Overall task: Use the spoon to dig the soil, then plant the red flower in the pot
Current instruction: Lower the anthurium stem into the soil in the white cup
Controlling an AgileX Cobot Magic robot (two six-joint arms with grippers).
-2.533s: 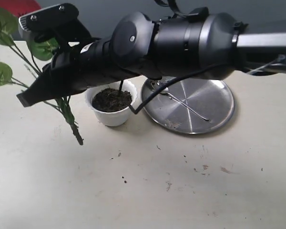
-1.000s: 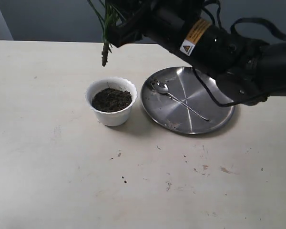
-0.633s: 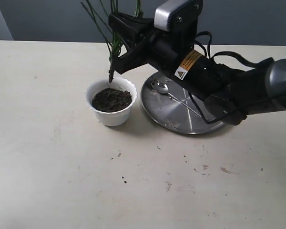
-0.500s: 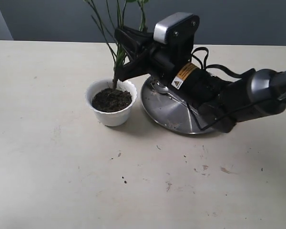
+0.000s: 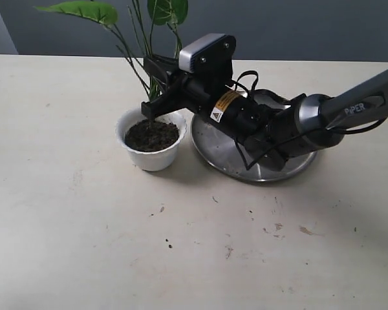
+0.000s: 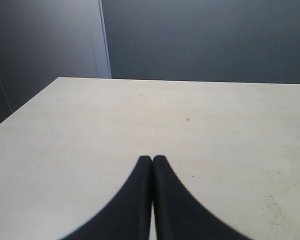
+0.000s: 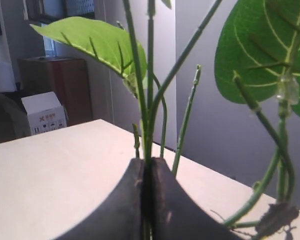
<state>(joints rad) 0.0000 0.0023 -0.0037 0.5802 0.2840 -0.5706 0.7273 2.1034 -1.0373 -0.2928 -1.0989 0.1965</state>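
The white scalloped pot (image 5: 150,155) stands on the table, filled with dark soil (image 5: 150,134). My right gripper (image 5: 149,108) hangs just over the pot's far rim, shut on the flower's green stems (image 5: 156,85), whose base reaches down to the soil. Green leaves (image 5: 84,10) rise above; no red bloom is in view. In the right wrist view the stems (image 7: 150,75) pass between the fingers of the right gripper (image 7: 150,161), with leaves (image 7: 92,42) above. The spoon is hidden behind the right arm. The left gripper (image 6: 152,159) is shut on nothing, over bare table.
The round steel plate (image 5: 223,161) lies right of the pot, mostly covered by the right arm (image 5: 278,123). Soil crumbs (image 5: 227,249) are scattered on the table in front. The table's far edge (image 6: 190,81) meets a dark wall.
The right arm has swung the flower upright and come down with it; the stem base has dropped from above the pot to the soil.
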